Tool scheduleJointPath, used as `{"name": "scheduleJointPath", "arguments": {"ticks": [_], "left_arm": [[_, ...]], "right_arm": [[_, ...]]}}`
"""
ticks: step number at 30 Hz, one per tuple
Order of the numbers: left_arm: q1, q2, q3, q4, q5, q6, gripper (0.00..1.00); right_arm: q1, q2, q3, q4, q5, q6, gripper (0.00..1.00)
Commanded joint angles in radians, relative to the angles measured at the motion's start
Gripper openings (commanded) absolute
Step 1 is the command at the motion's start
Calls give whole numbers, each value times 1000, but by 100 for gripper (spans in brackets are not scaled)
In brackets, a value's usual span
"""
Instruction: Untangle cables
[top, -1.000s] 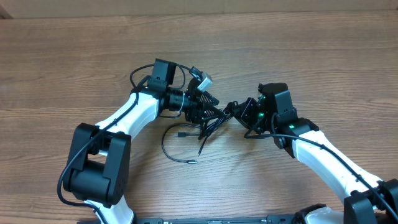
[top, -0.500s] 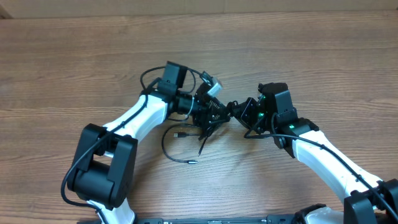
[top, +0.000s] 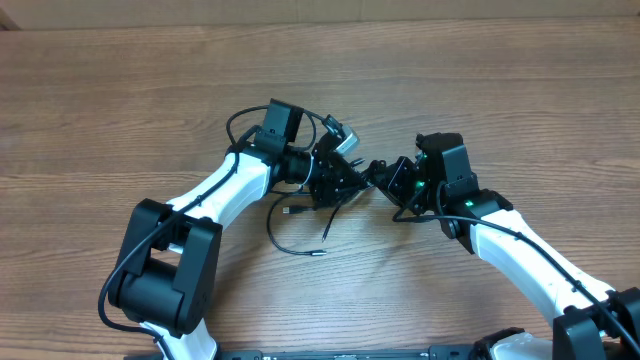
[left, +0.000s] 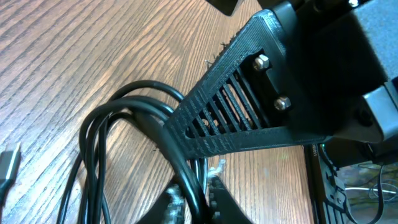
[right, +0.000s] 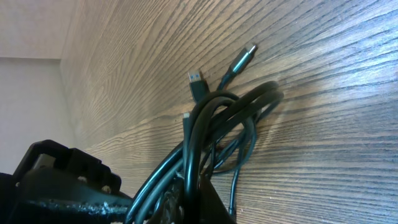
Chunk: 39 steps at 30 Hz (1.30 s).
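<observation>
Bunching: the cables (top: 338, 192) sit as one dark knot near the middle of the table (top: 120, 90), caught between the two grippers. From overhead the strands cannot be told apart.
Loose part: one loop (top: 280, 235) trails out of the knot toward the robot's base, and a plug end (top: 292, 212) lies free on the wood.
Strands up close: the right wrist view shows several cords looped together over one bend, with two plugs poking past it.
Left gripper (top: 345, 182): closed on a strand of the cables, which runs between its fingertips in its own wrist view.
Right gripper (top: 388, 182): closed on the bundle, just beside the left one.
Done: by my judgement, only the hold on the knot from both sides.
Left to do: nearly everything — no cord lies separate yet, so the strands need drawing apart and laying out singly.
</observation>
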<state>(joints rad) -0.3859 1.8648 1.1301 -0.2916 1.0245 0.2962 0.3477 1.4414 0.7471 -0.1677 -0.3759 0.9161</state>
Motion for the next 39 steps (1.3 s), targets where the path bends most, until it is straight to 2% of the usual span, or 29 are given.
{"name": "scheduleJointPath", "arguments": {"ticks": [1, 5, 15, 24, 39], "left_arm": [[2, -5, 4, 10, -48, 10, 9], [8, -5, 4, 12, -62, 0, 4], [76, -5, 5, 32, -63, -168, 4], [271, -5, 5, 12, -62, -337, 4], [562, -5, 4, -102, -62, -376, 4]], "right_arm": [[5, 8, 6, 7, -6, -9, 4], [5, 8, 6, -8, 0, -9, 4], [5, 8, 6, -87, 78, -21, 4], [5, 8, 6, -126, 87, -137, 4], [-69, -126, 112, -104, -21, -291, 4]]}}
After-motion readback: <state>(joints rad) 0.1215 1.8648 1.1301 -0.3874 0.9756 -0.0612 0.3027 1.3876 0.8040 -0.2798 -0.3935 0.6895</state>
